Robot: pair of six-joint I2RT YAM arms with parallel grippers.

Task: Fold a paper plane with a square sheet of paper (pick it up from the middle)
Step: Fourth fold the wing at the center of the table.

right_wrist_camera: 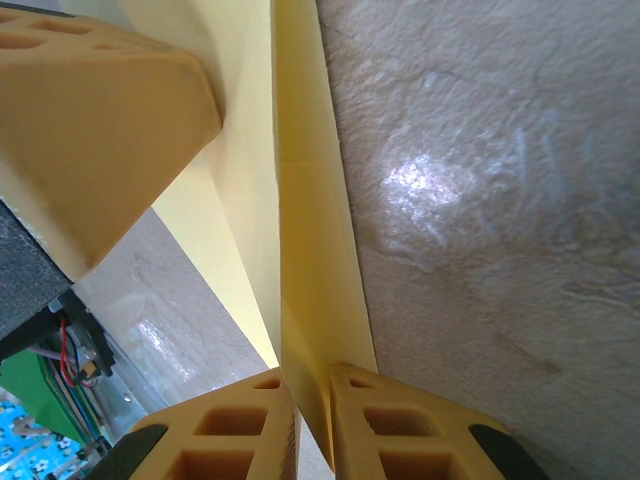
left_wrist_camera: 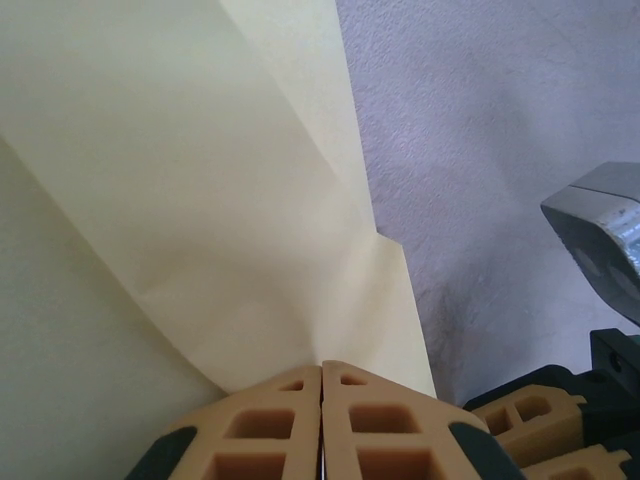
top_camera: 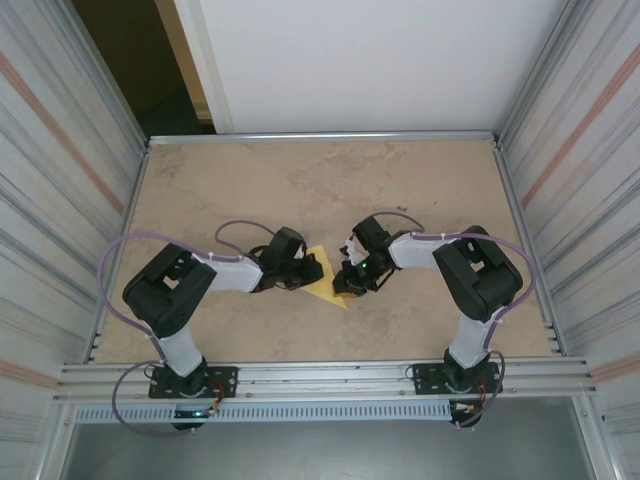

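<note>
Mottled beige table [top_camera: 300, 180] runs between ribbed metal walls [top_camera: 60, 150], with a white panel behind. From above, both my arms are bent at the elbow and turned inward, forearms low. My left claw [top_camera: 303, 270] and right claw [top_camera: 350, 280] meet face to face near the middle of the table. Between them is the square sheet of paper [top_camera: 326, 287], pale yellow, with a corner poking out toward my bases.

From my left wrist, the left claw [left_wrist_camera: 322, 385] is closed flat, its pads pressed together on the near edge of the sheet [left_wrist_camera: 200, 200]. The sheet rises away from me with a diagonal crease and a folded flap along its right side. The tan pads [left_wrist_camera: 525, 412] of my right claw sit just beside it, low on the right.

From my right wrist, the right claw [right_wrist_camera: 315, 390] is partly open around a narrow folded ridge of the sheet [right_wrist_camera: 305, 220], which looks lifted off the table. A finger [right_wrist_camera: 100, 130] of the left claw sits at upper left, close to the paper; I cannot tell whether it touches.

I judge this to be mid-fold: creases are in, but there is no pointed dart yet. The next move, I think, calls for one claw to anchor while the other carries its flap to the centre line and presses it down. If both pull apart, the thin paper could tear or slip.
</note>
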